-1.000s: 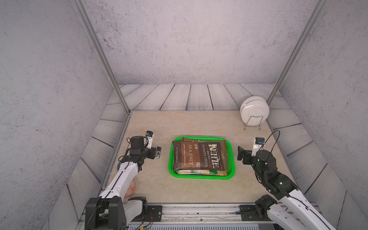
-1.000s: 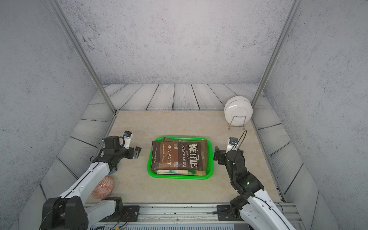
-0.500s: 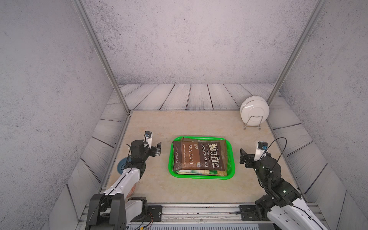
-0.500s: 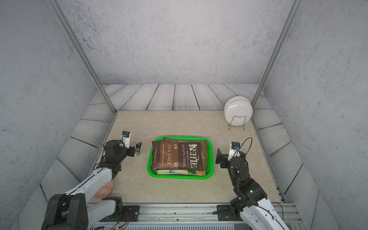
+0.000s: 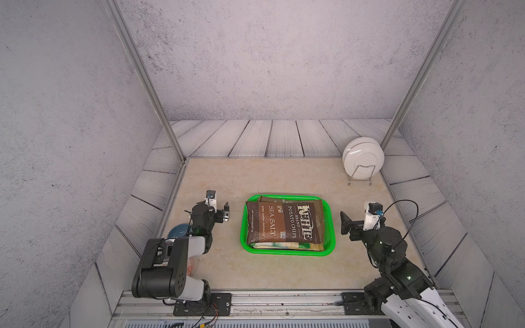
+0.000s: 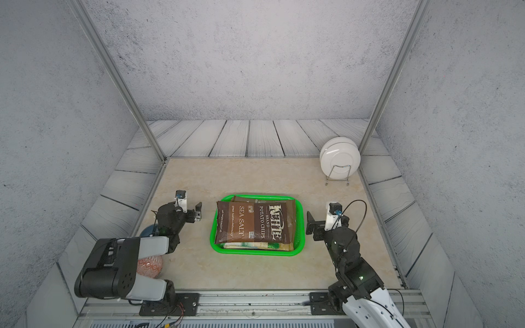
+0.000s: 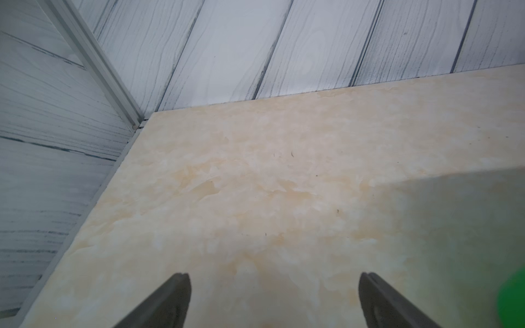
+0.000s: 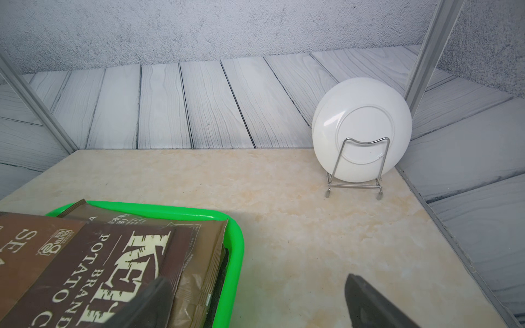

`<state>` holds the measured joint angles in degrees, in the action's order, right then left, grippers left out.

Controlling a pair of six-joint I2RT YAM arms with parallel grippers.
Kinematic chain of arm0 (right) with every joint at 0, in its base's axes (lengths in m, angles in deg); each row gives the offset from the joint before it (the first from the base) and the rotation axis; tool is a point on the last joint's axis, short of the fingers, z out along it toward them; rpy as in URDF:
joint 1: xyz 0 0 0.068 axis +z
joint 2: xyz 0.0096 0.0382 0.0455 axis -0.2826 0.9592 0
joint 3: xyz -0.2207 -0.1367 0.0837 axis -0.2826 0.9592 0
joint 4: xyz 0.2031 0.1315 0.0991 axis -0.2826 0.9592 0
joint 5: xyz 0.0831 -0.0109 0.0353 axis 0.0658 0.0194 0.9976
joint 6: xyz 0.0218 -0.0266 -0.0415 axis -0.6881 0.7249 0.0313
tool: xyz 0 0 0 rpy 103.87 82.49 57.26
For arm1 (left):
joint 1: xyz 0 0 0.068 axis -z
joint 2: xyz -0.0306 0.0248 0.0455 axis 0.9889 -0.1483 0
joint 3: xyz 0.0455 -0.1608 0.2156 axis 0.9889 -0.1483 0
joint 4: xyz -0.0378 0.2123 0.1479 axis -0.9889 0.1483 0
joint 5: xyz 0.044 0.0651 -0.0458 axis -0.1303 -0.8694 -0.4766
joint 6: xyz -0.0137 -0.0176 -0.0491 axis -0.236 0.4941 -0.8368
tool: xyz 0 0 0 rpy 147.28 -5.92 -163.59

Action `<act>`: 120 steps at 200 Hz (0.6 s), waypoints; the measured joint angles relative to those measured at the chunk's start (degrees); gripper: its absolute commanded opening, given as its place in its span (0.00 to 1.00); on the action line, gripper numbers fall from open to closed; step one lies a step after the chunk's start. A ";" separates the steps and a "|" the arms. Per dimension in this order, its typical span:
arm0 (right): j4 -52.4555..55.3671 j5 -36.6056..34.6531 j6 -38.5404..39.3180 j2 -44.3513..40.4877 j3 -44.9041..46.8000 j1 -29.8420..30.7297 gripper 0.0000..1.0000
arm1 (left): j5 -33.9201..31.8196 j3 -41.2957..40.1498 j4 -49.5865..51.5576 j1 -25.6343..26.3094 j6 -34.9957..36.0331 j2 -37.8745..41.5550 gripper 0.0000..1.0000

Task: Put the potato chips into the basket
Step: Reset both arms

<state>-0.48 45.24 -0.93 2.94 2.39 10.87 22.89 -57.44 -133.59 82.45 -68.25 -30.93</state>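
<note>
A: Where do our chips stand?

B: We see the potato chip bags [image 5: 284, 245] stacked inside the green basket [image 5: 287, 253]. The brown Kettle Brand Sea Salt bag [image 5: 284, 223] lies on top, and paler bags peek out beneath it on the basket's near side. In both top views we find no bag on the table [image 5: 255, 176] outside the basket.

A: And our grippers?

B: Both are empty. Our left gripper [image 5: 225, 211] hangs left of the basket, jaws spread wide and clear of the rim. Its wrist view shows only bare table between the fingers. Our right gripper [image 5: 345, 223] sits right of the basket, equally wide, with nothing between its jaws.

A: So what is left for us?

B: We judge the loading done, so the job now is to back away cleanly. The top bag's left edge lies over the basket's left rim and the stack looks loose, so we should draw each arm straight away from the basket and never sweep across it.

A: Any hazards?

B: Left of the basket, close to our left arm, sit a partly hidden blue dish [image 5: 176, 230] and an orange-red patterned ball [image 6: 150, 265]. We should fold in gently there. The white plates [image 5: 363, 159] in their wire rack stand well beyond the basket's far right corner.
</note>
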 measured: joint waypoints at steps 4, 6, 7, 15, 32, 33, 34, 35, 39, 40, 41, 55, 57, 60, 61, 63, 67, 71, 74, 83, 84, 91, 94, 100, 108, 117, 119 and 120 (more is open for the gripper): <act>-0.02 0.02 0.04 -0.28 0.11 0.02 0.99 | -0.44 0.02 -0.26 0.00 -0.11 -0.85 0.98; 0.00 0.07 0.09 -0.44 0.17 0.02 0.99 | -0.68 0.07 -0.28 0.00 -0.26 -1.20 0.98; 0.00 0.09 0.13 -0.52 0.22 0.02 0.99 | -0.83 0.11 -0.20 0.00 -0.28 -1.31 0.98; 0.02 0.17 0.42 -1.07 0.39 0.02 0.99 | -1.79 1.03 1.75 0.00 -0.74 -2.08 0.98; -0.15 0.22 1.11 -2.14 0.94 0.02 0.99 | -3.85 4.90 5.81 -0.22 -1.88 -2.43 0.98; -0.17 0.22 1.18 -2.16 0.96 0.02 0.99 | -3.89 5.03 5.86 -0.24 -1.92 -2.43 0.98; -0.22 0.22 1.25 -2.21 1.01 0.02 0.99 | -3.98 5.16 5.88 -0.24 -1.97 -2.43 0.98; -0.28 0.20 1.36 -2.25 1.09 0.02 0.99 | -4.13 5.44 5.97 -0.26 -2.03 -2.43 0.98; -0.37 0.13 1.55 -2.38 1.29 0.02 0.99 | -4.48 6.10 6.01 -0.37 -2.19 -2.34 0.98; -0.42 0.09 1.66 -2.43 1.38 0.02 0.99 | -4.55 6.19 5.99 -0.39 -2.21 -2.32 0.99; -0.44 0.09 1.75 -2.45 1.40 0.02 0.99 | -4.74 6.36 5.99 -0.42 -2.27 -2.29 0.98; -0.72 -0.61 3.13 -2.54 2.32 0.02 0.99 | -5.55 7.45 5.99 -0.59 -2.80 -2.14 0.98; -0.76 -0.76 3.28 -2.54 2.43 0.02 0.99 | -5.70 7.52 5.99 -0.59 -2.82 -2.14 0.98; -0.79 -0.98 3.52 -2.51 2.60 0.02 0.99 | -5.79 7.54 6.01 -0.59 -2.99 -2.14 0.99; -0.81 -1.03 3.58 -2.51 2.64 0.02 0.99 | -5.84 7.54 6.01 -0.59 -3.02 -2.12 0.98; -0.85 -1.22 3.74 -2.49 2.78 0.02 0.99 | -5.92 7.54 6.03 -0.59 -3.04 -2.12 0.98; -1.01 -1.49 4.13 -2.43 3.02 0.00 0.99 | -5.99 7.54 6.19 -0.59 -3.17 -2.12 0.98; -1.20 -1.73 4.57 -2.34 3.26 0.00 0.99 | -6.05 7.54 6.43 -0.59 -3.21 -2.12 0.98; -1.49 -1.88 4.94 -2.16 3.41 0.00 0.99 | -6.14 7.54 6.60 -0.59 -3.28 -2.12 0.98; -2.58 -2.27 5.90 -1.42 3.85 0.00 0.99 | -6.29 7.54 7.04 -0.59 -3.41 -2.12 0.98; -2.82 -2.29 6.03 -1.27 3.89 -0.02 0.99 | -6.32 7.54 7.08 -0.59 -3.41 -2.12 0.98; -3.91 -2.64 6.82 -0.11 4.04 -0.15 0.99 | -6.36 7.54 7.28 -0.59 -3.45 -2.12 0.98; -4.63 -2.75 7.30 0.76 4.09 -0.26 0.99 | -6.38 7.54 7.37 -0.59 -3.45 -2.12 0.99; -5.99 -2.97 7.96 2.19 4.17 -0.48 0.99 | -6.40 7.54 7.50 -0.59 -3.50 -2.12 0.98; -8.24 -3.15 8.85 4.92 4.28 -0.94 0.99 | -6.51 7.54 7.58 -0.59 -3.54 -2.12 0.98; -11.21 -3.19 9.75 8.35 4.46 -1.70 0.99 | -6.62 7.54 7.67 -0.59 -3.58 -2.12 0.98; -11.85 -3.17 9.94 9.18 4.48 -1.92 0.99 | -6.64 7.54 7.67 -0.59 -3.58 -2.12 0.98; -12.11 -3.17 9.99 9.51 4.52 -2.01 0.99 | -6.67 7.54 7.67 -0.59 -3.58 -2.12 0.98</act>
<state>-12.59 42.07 9.05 12.45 6.91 8.86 16.23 -49.90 -125.92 81.86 -71.84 -33.05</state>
